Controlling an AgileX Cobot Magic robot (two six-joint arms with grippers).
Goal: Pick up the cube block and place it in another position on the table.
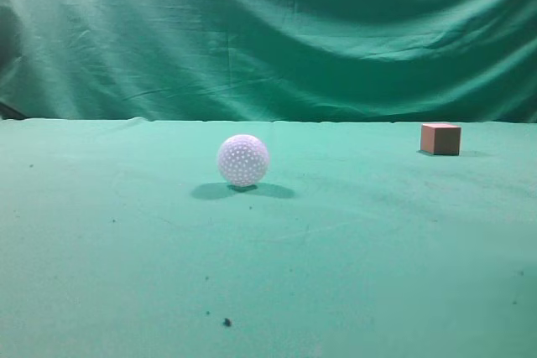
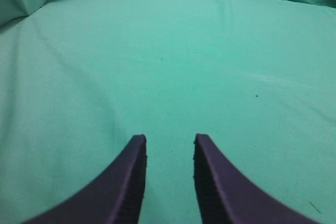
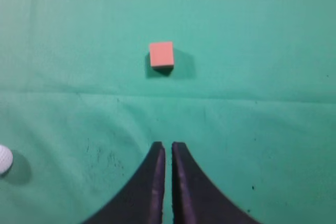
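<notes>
The cube block [image 1: 440, 138] is a small salmon-brown cube standing on the green table [image 1: 352, 241] at the far right, near the back edge. In the right wrist view the cube block [image 3: 161, 54] lies straight ahead of my right gripper [image 3: 168, 145], well apart from it. That gripper's fingers are nearly together with nothing between them. My left gripper [image 2: 169, 138] is open and empty over bare green cloth. Neither gripper shows in the exterior view.
A white dimpled ball [image 1: 243, 160] sits at the middle of the table; its edge shows at the lower left of the right wrist view [image 3: 4, 159]. A wrinkled green curtain [image 1: 268, 31] hangs behind the table. Dark specks [image 1: 226, 322] dot the front cloth.
</notes>
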